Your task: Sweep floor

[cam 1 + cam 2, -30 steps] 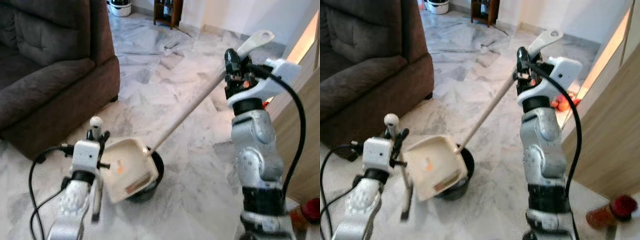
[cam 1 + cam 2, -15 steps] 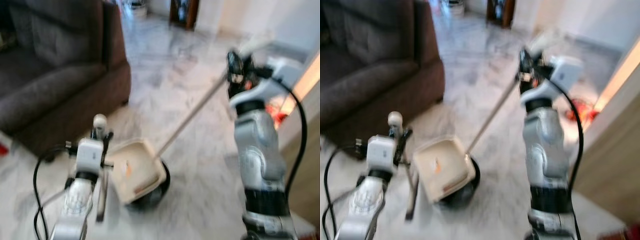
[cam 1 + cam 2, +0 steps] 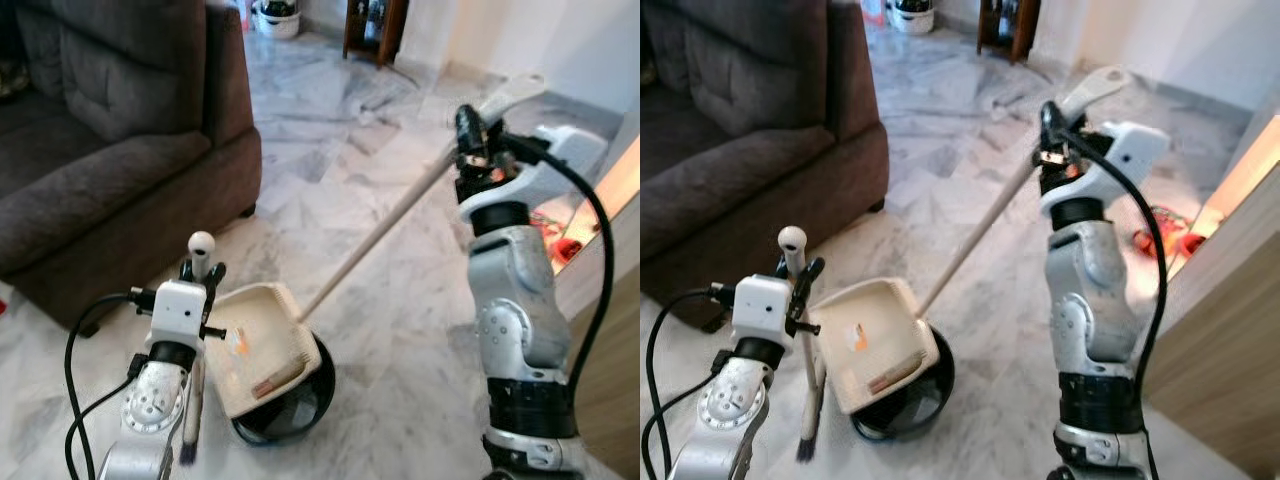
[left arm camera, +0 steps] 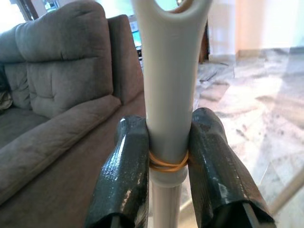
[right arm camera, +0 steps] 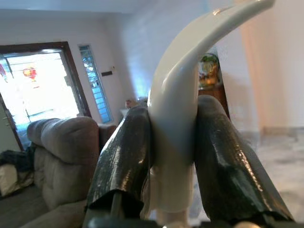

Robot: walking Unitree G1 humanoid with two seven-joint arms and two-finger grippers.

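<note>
My left gripper [image 3: 199,277] is shut on the long white handle of a broom; the broom hangs upright with its dark bristles [image 3: 188,455] near the floor. In the left wrist view the fingers [image 4: 124,175] clamp that handle [image 4: 170,95]. My right gripper [image 3: 470,135], raised at chest height, is shut on the top of a long pale pole [image 3: 385,225]. The pole slants down to a cream dustpan [image 3: 262,345], which holds small orange and brown bits. The pan tilts over a black round container [image 3: 300,410] on the marble floor.
A brown sofa [image 3: 100,150] stands on the left, its corner close to the broom. A wooden panel [image 3: 1230,330] rises at the right, with red items [image 3: 1150,235] on the floor beside it. Dark wooden furniture [image 3: 375,25] stands far back. Open marble floor [image 3: 330,150] lies ahead.
The whole picture has shifted and was blurred half a second ago, so the camera moved. Both grippers keep their holds. The dustpan stays over the black container.
</note>
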